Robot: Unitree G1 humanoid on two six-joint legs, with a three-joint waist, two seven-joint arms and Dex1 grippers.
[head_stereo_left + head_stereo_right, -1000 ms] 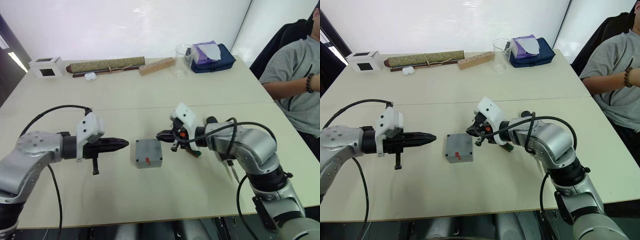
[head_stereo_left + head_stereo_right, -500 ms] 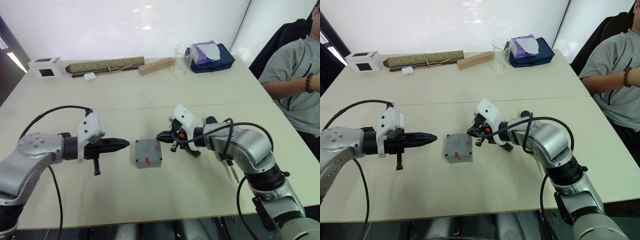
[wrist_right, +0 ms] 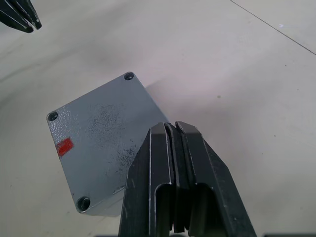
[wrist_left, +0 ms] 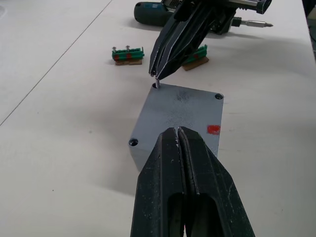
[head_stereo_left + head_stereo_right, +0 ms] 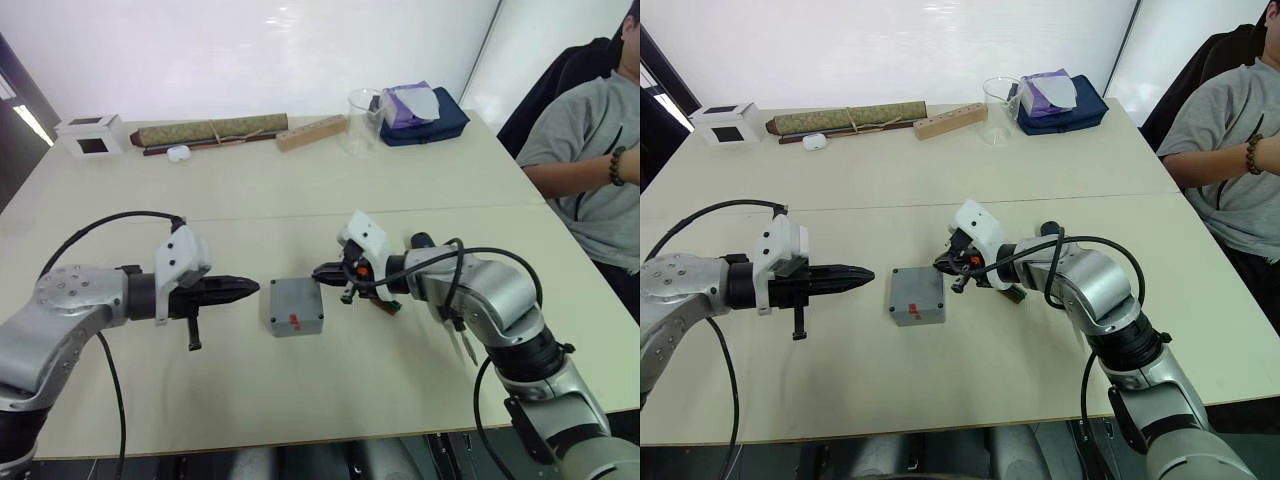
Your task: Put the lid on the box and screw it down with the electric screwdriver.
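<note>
Saw both pairs of jaws pressed together. Noted the left gripper (image 5: 250, 288) empty, just left of the small square grey plastic box (image 5: 297, 329), probably ready to steady it. Noted the right gripper (image 4: 158, 76) pinching what looked like a small silver screw (image 4: 156, 83) over the box's far-right corner hole, seemingly to seat it. Found the flat grey plastic lid with its red mark (image 4: 182, 108) already resting on the box, hiding the contents. Spotted the dark pen-shaped electric screwdriver (image 4: 148, 12) lying free to the right of the box, past two green terminal strips (image 4: 127, 54). Spotted, well beyond the box, a clear plastic cup (image 5: 365, 115), apparently empty.
</note>
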